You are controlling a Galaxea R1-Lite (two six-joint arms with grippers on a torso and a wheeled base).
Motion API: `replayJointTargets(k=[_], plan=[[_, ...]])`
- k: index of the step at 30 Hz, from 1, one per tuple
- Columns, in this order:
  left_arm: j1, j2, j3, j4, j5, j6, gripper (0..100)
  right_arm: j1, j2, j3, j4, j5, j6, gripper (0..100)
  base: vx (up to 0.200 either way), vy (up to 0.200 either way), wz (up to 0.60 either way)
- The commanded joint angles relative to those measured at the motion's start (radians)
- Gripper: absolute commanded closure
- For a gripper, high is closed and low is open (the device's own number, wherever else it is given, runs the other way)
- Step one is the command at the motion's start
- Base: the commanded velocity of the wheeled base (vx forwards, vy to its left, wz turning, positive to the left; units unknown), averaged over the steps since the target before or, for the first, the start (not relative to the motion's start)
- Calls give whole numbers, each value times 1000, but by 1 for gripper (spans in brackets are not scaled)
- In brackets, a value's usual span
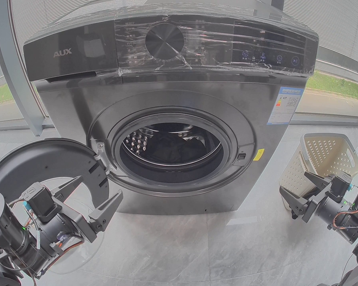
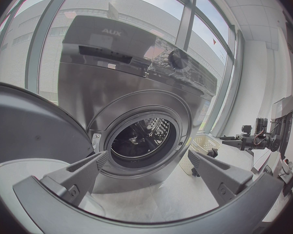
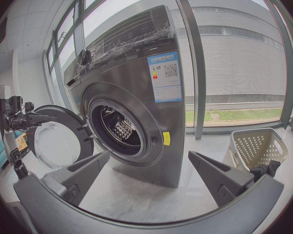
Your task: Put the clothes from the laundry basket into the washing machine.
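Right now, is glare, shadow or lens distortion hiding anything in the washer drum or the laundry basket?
Head view: drum is in deep shadow, dark contents hard to tell; plastic wrap on the control panel glints. Left wrist view: bright windows backlight the washing machine, frames bow. Right wrist view: laundry basket evenly lit, mullions curved.

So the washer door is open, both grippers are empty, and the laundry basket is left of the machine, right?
Wrong side: the laundry basket stands right of the washing machine, per the head view. The door is open; left gripper and right gripper are empty.
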Motion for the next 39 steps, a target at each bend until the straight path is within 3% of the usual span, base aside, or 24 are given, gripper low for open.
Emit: replayJointTargets(k=[1,6,7,10,14,19,23,25,26,27,29,30,34,39], plan=[[29,-84,33,7,-1,34,0,-14,-158,17,123,-8,-2,0,-200,0,0],[58,-131,79,9,2,74,0,-11,-296,17,302,-77,-3,0,-200,0,0],[72,-158,89,19,7,83,0,-11,-370,17,384,-100,-3,0,-200,0,0],[103,-223,89,71,36,81,0,-19,-507,17,509,-113,3,0,-200,0,0],[141,-330,89,216,77,71,0,-80,-731,17,721,-111,5,0,-100,0,0],[150,-565,89,452,70,72,0,-131,-1017,17,1002,-106,-8,0,0,0,0],[155,-730,89,608,70,71,0,-150,-1145,11,1079,-106,-8,0,0,0,0],[173,-841,89,726,70,54,0,-181,-1192,11,1097,-106,-8,0,0,0,0],[176,-878,89,765,70,32,0,-201,-1206,13,1098,-105,-11,0,0,0,0],[181,-901,89,786,70,17,0,-219,-1218,14,1098,-102,-14,0,0,0,0],[182,-905,89,791,70,14,0,-226,-1220,14,1097,-102,-15,0,0,0,0],[228,-939,89,808,71,0,0,-264,-1248,17,1098,-77,-40,0,0,0,0],[327,-1025,89,875,68,20,0,-305,-1367,17,1204,-51,-42,0,0,-50,0],[399,-1115,89,1013,33,52,0,-325,-1422,17,1309,-67,-31,0,0,-200,0]])
